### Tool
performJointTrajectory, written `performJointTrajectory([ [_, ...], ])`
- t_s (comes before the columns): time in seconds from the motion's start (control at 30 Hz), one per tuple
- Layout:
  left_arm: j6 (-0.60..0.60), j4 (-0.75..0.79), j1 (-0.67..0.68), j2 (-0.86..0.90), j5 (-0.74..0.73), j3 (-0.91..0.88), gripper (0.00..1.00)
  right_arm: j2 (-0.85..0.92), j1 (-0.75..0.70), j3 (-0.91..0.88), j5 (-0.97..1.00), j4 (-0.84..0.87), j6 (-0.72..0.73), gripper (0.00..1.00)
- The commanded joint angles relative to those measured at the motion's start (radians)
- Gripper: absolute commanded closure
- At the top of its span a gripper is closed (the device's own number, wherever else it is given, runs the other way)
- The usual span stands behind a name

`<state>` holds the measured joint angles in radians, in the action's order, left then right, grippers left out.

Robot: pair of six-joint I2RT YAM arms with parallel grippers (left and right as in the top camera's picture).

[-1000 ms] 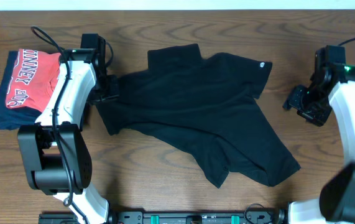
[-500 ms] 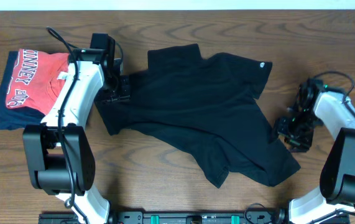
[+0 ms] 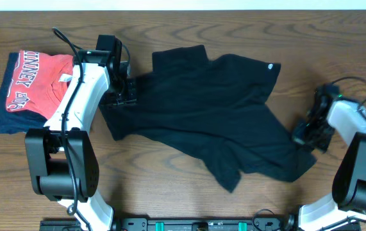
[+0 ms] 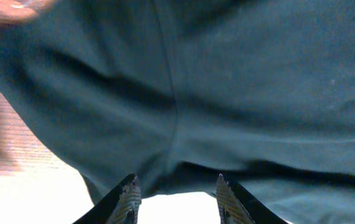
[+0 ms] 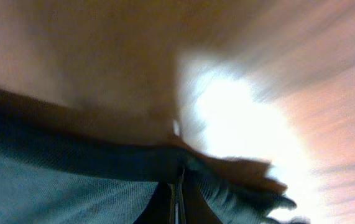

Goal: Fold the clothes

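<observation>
Right hand pinches black T-shirt edge, plain in wrist view, blurred overhead.

T-shirt ahead of the left gripper jaws looks soft, matt black cloth. Table shows smooth brown wood grain. Left arm shell gleams, white plastic.

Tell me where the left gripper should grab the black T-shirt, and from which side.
I'd take the black T-shirt by its left edge, coming in low from the left. That border lies loose on the bare table, and the left gripper, fingers apart, hovers above it.
</observation>
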<state>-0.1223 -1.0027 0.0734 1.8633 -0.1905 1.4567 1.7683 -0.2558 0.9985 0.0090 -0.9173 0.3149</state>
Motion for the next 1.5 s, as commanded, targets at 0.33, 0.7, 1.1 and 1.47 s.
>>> performJointTrajectory([
  [0.33, 0.017, 0.000, 0.005, -0.031, -0.065, 0.003, 0.58, 0.003, -0.228, 0.275, -0.024, -0.088, -0.015, 0.56],
  [0.7, 0.203, 0.043, 0.088, -0.031, -0.210, 0.003, 0.51, 0.003, -0.278, 0.149, -0.026, -0.025, 0.090, 0.46],
  [1.1, 0.275, 0.161, 0.192, -0.031, -0.209, 0.002, 0.44, 0.003, -0.320, -0.040, -0.013, 0.238, 0.192, 0.49],
  [1.47, 0.275, 0.163, 0.198, -0.031, -0.210, 0.002, 0.44, 0.003, -0.488, 0.020, 0.009, 0.286, 0.230, 0.99],
])
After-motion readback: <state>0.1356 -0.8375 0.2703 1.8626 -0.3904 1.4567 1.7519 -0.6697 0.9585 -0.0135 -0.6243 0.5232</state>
